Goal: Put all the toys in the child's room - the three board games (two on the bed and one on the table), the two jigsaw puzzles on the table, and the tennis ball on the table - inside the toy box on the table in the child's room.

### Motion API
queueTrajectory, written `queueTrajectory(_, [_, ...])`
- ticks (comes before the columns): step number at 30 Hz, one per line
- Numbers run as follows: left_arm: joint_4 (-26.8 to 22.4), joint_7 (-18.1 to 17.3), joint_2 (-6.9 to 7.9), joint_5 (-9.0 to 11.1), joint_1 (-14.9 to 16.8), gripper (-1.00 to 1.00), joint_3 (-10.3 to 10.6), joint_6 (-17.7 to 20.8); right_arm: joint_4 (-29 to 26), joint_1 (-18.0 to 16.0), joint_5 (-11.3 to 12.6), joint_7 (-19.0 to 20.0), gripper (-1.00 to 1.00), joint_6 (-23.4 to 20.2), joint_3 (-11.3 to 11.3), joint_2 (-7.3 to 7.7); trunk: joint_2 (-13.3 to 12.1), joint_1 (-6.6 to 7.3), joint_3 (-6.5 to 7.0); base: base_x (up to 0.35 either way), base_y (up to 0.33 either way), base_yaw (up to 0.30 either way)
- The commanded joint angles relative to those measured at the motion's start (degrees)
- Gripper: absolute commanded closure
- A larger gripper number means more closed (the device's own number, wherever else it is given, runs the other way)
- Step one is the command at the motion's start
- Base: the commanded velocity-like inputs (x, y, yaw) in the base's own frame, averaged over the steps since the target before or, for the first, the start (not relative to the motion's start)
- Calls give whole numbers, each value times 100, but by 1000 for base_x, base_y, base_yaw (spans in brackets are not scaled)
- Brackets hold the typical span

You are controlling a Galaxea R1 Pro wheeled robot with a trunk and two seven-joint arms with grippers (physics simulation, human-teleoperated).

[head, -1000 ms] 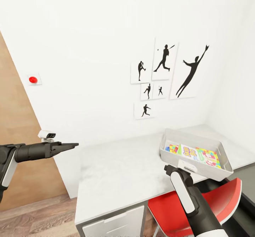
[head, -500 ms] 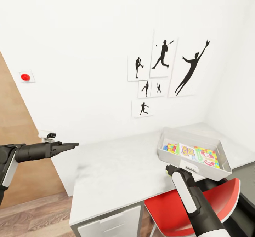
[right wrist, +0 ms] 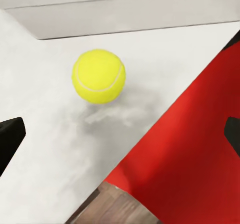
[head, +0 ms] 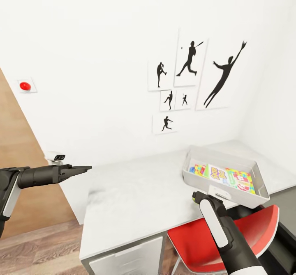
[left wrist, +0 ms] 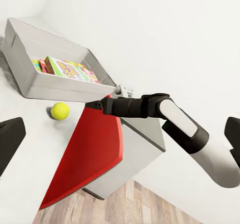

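The light grey toy box [head: 246,198] stands on the table [head: 135,193] at the right, with flat colourful toys [head: 224,177] lying inside it. The tennis ball [right wrist: 98,76] rests on the table just in front of the toy box wall [right wrist: 125,14], beside the red chair. My right gripper [right wrist: 120,134] hovers open a short way from the ball, nothing between its fingers; the left wrist view has it [left wrist: 95,105] pointing at the ball [left wrist: 60,110]. My left gripper [head: 84,168] hangs open over the table's left end, empty.
A red chair [head: 246,234] is tucked under the table below the toy box. White drawers [head: 127,258] sit under the table's left end. Silhouette pictures [head: 189,78] hang on the white wall; a wooden panel [head: 16,152] and wood floor lie left.
The whole picture has shifted a little, so the camera has moved; table and wall pictures sit slightly left and higher. Both arms keep the same pose in the view.
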State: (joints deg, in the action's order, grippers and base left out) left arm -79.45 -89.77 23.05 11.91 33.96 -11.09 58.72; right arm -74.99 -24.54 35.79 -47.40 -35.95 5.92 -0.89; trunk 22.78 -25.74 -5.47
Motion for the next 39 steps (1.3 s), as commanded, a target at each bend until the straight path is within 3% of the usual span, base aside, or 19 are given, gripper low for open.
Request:
queueTrajectory(1, [-1,-23,2,0,5,-100,1,61,-7,-6,42,-50,-100,-18,6,1,14,-4,-23,105,62,0])
queueTrajectory(39, [-1,-23,24,4,5,-100,-8,61,-7,-6,51,-41,-100,-18,6,1,14,-4,-374,51,34,0])
